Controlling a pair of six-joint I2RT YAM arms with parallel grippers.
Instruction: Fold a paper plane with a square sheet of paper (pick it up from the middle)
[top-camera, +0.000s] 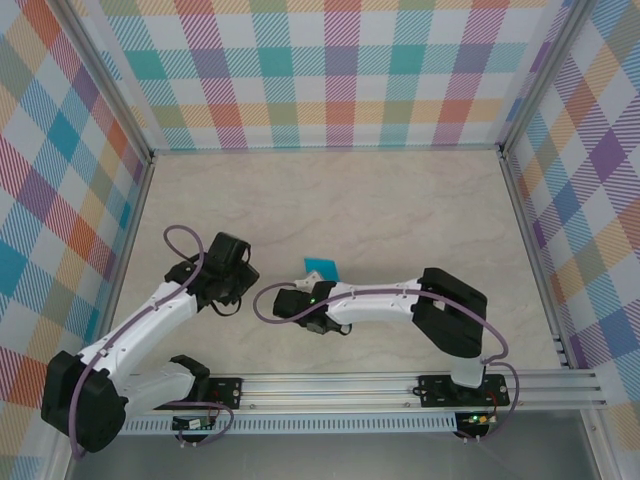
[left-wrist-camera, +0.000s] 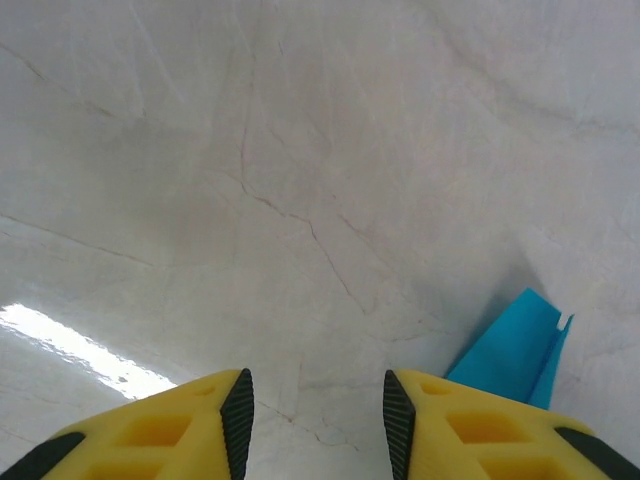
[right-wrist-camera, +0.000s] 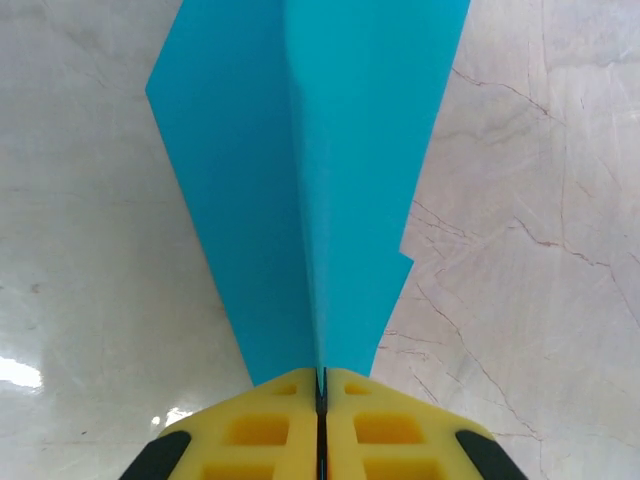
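Observation:
The square sheet of paper is folded into a teal paper plane (right-wrist-camera: 310, 150) with a centre crease. My right gripper (right-wrist-camera: 321, 385) is shut on its narrow end along the crease, and the paper fans out ahead of the yellow fingers, over the table. From above, a teal corner of the plane (top-camera: 322, 267) pokes out beyond my right gripper (top-camera: 312, 285) near the middle of the table. My left gripper (left-wrist-camera: 318, 410) hangs open over bare table with nothing between its pads. The plane's edge (left-wrist-camera: 510, 350) lies just to its right. From above, the left gripper (top-camera: 238, 284) is a short way left of the plane.
The pale marble-patterned table (top-camera: 380, 210) is walled by checked panels on three sides. A metal rail (top-camera: 400, 385) carrying both arm bases runs along the near edge. The two wrists are close together near the table's middle.

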